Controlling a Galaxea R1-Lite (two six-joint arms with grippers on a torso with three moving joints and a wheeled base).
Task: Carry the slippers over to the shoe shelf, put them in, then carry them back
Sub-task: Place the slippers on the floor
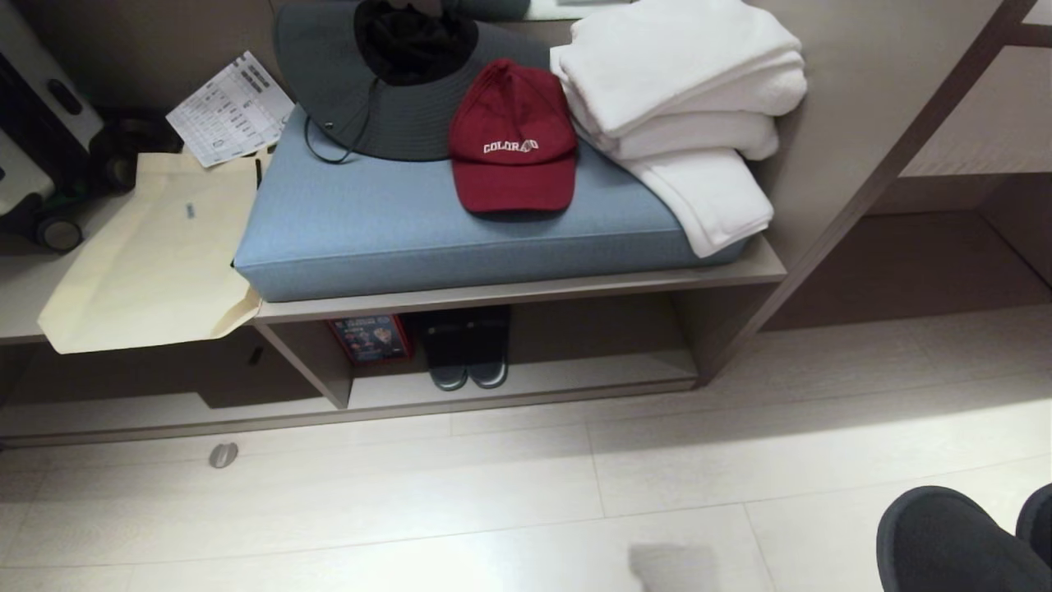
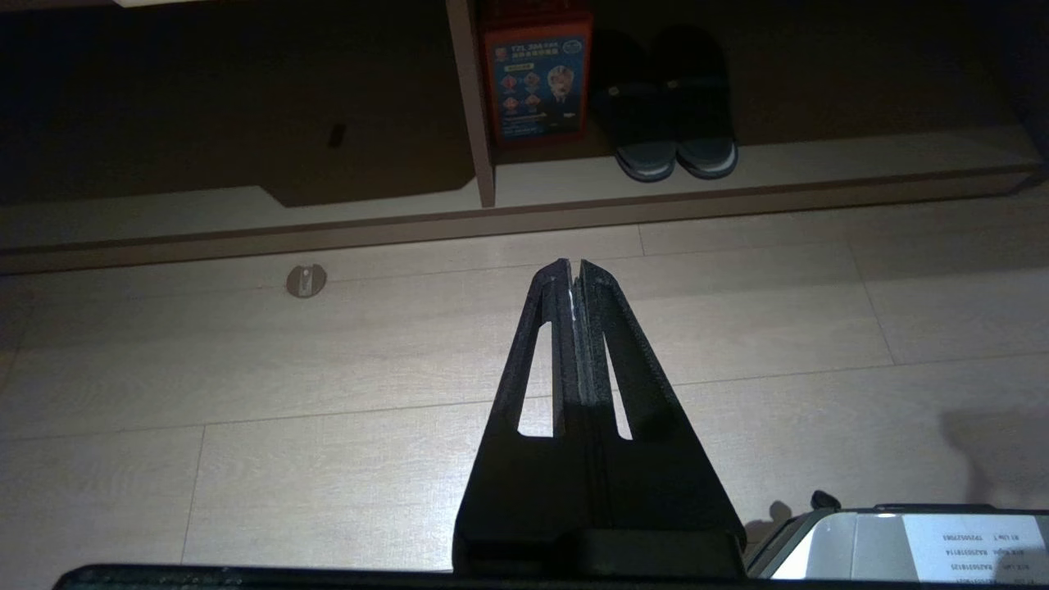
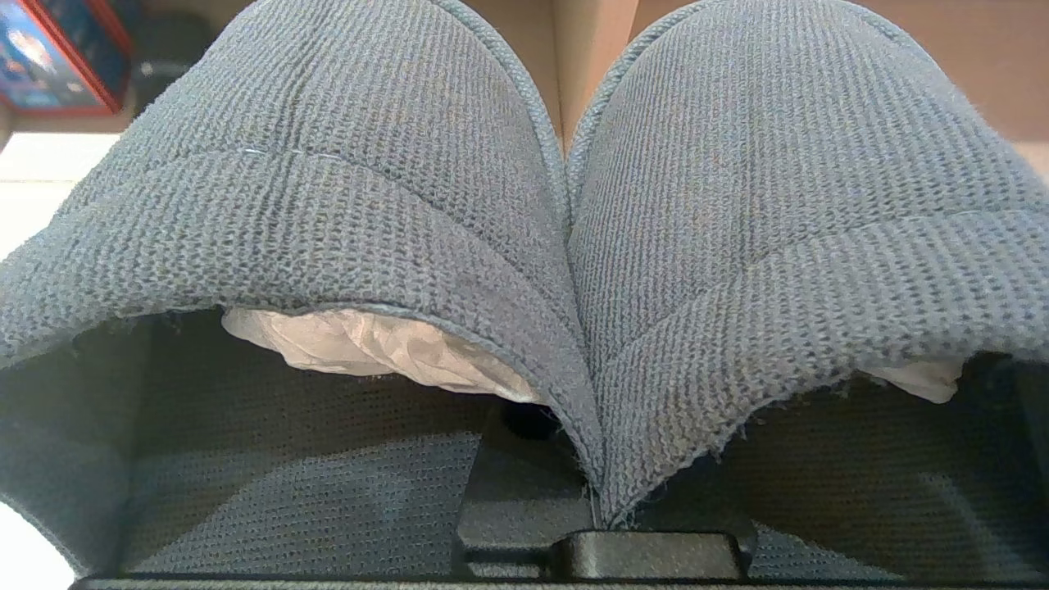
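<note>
The slippers [image 3: 524,205], a dark grey fabric pair stuffed with pale paper, fill the right wrist view side by side, toes pointing away. My right gripper [image 3: 597,500] is shut on their two inner edges, pinched together; its fingers are mostly hidden by the fabric. In the head view the slippers [image 1: 945,538] show at the bottom right corner, above the floor. The shoe shelf [image 1: 575,380] is the low compartment under the bench, with a pale base plank and an upright divider [image 1: 316,362]. My left gripper [image 2: 574,266] is shut and empty, over bare floor in front of the shoe shelf [image 2: 819,160].
A darker pair with white-edged soles [image 1: 466,352] and a red-and-blue box [image 1: 371,339] stand inside the shelf. On the bench lie a blue cushion [image 1: 394,230], red cap [image 1: 514,140], grey hat [image 1: 386,99], white towels [image 1: 682,90] and a beige bag [image 1: 156,255]. A round floor stop [image 1: 223,455] sits left.
</note>
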